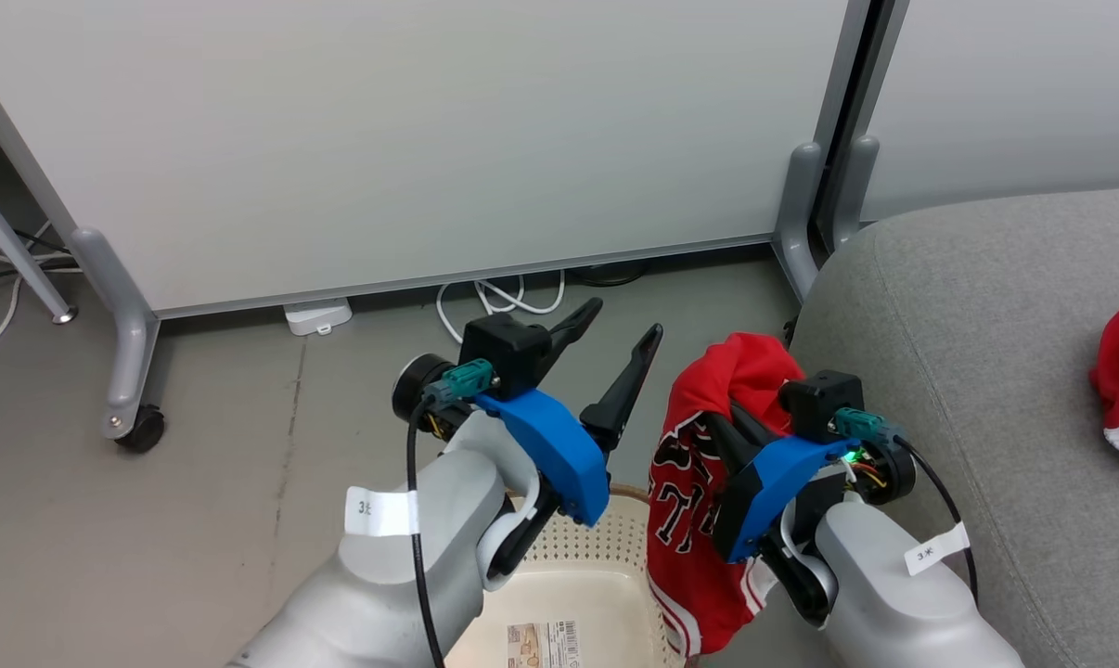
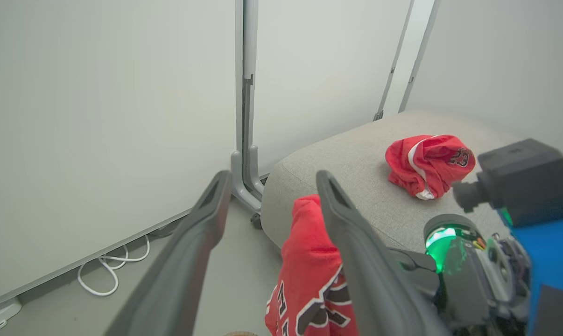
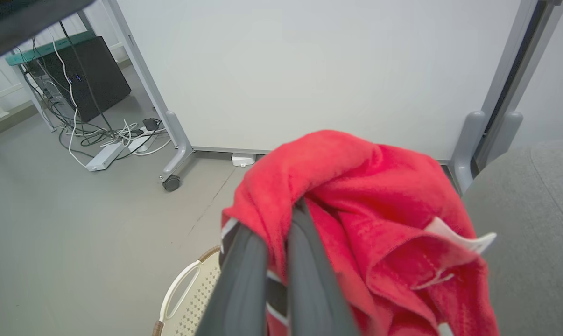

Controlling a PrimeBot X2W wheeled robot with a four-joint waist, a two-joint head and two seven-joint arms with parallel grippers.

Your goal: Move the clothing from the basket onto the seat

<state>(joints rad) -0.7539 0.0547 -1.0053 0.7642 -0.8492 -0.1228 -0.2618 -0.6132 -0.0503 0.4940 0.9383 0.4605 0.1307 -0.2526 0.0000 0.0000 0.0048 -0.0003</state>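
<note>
Clothing: red jersey (image 1: pixel 689 506) clamped in right hand (image 1: pixel 731 429), beside seat (image 1: pixel 968 306); left hand (image 1: pixel 625 320) spread, empty. Should lift hem over seat edge before releasing.

The jersey (image 3: pixel 356 196) is seen as soft red cloth with a fuzzy, matt nap. The seat (image 1: pixel 968 306) is covered in grey woven fabric, matt and slightly rough. The basket (image 1: pixel 620 547) is made of smooth, perforated cream plastic. The floor (image 1: pixel 198 520) is finished smooth and matt.
</note>
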